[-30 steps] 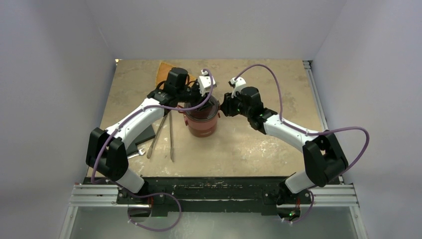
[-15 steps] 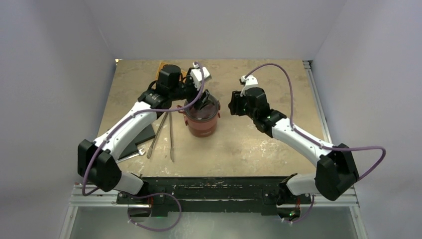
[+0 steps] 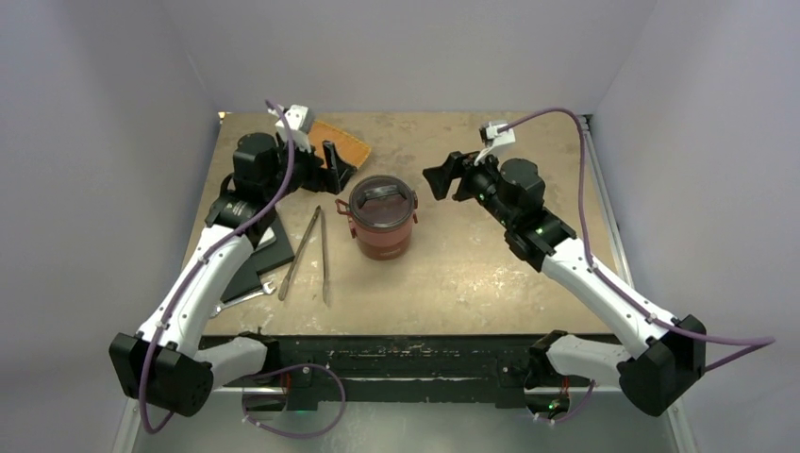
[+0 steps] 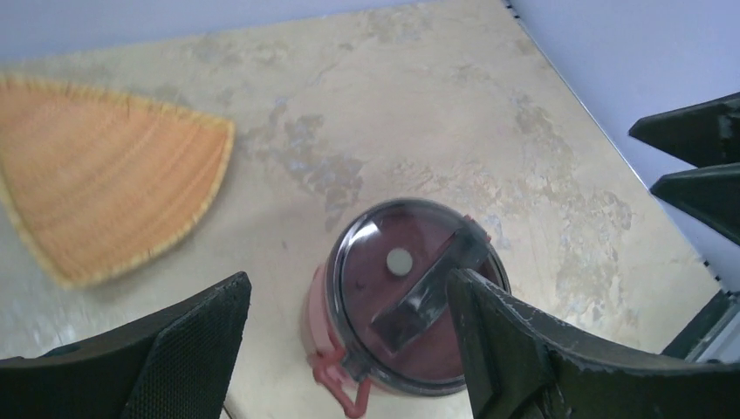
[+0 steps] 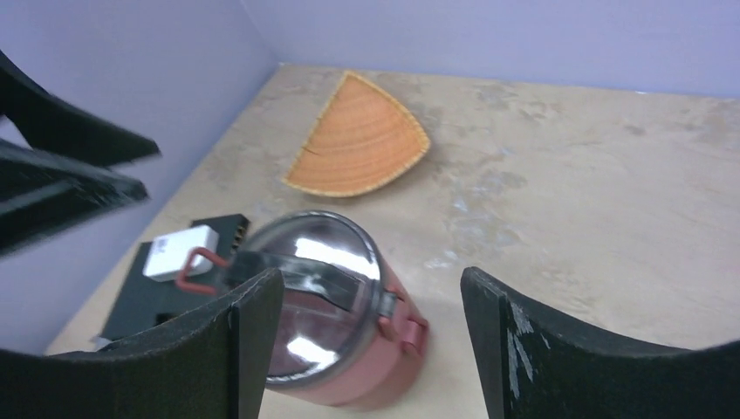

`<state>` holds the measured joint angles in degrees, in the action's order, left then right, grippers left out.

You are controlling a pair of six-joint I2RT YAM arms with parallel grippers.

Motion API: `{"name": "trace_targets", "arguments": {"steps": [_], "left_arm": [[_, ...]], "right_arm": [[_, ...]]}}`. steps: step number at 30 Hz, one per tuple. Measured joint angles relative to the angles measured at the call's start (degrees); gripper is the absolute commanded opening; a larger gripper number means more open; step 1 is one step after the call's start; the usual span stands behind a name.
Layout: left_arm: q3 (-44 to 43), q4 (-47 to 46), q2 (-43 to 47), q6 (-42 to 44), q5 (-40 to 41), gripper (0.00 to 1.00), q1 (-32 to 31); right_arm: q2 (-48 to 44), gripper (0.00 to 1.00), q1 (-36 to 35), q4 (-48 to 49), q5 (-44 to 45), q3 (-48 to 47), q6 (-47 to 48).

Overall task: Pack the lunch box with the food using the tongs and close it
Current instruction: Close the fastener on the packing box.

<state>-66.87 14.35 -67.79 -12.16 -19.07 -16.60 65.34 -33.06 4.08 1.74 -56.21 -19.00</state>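
At desk centre, lunch box stands stacked, its smoky clear lid seated over round dark-red tiers. Closing isn't done: left clasp still sticks out. Left gripper and right gripper flank it, well apart, both jaws spread wide and empty. Tongs, a slim silvery V, lie flat beside box, likely set down as no longer needed. Woven orange tray at far edge.
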Motion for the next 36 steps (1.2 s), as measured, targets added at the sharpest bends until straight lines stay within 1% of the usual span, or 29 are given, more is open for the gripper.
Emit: {"name": "trace_targets", "arguments": {"steps": [2, 5, 10, 11, 12, 13, 21, 25, 36], "left_arm": [[3.3, -0.1, 2.2, -4.5, 2.1, 0.84, 0.7], [7.1, -0.2, 4.0, -9.1, 3.5, 0.84, 1.8], [12.2, -1.7, 4.7, -14.4, 4.4, 0.84, 5.3], [12.9, -1.8, 4.9, -15.2, 4.5, 0.84, 5.8], [13.4, -1.9, 5.1, -15.8, 4.7, 0.84, 6.2], [14.3, -2.3, 5.6, -16.5, 5.0, 0.84, 6.6], [18.6, -4.6, 10.8, -20.1, 7.3, 0.84, 7.6], [19.3, -5.1, 11.2, -20.4, 7.4, 0.84, 7.6], [21.3, -5.7, 11.2, -21.8, 7.4, 0.84, 7.6]], "right_arm": [[1.2, 0.87, -0.5, 0.7, -1.0, -1.4, -1.6], [4.7, 0.87, -2.8, 0.6, -0.1, -4.4, -3.0], [11.6, 0.87, -10.3, -0.8, 5.2, -9.2, -4.2], [12.9, 0.94, -11.6, -1.0, 6.1, -10.0, -4.2], [13.9, 0.98, -12.4, -1.1, 6.6, -10.5, -4.3], [15.0, 0.99, -13.4, -1.4, 7.5, -11.1, -4.4], [23.2, 0.99, -17.7, -3.9, 15.7, -16.2, -3.9], [25.7, 0.99, -18.6, -4.4, 18.8, -18.0, -3.1], [30.6, 0.99, -19.1, -5.4, 23.3, -20.1, -1.2]]}}
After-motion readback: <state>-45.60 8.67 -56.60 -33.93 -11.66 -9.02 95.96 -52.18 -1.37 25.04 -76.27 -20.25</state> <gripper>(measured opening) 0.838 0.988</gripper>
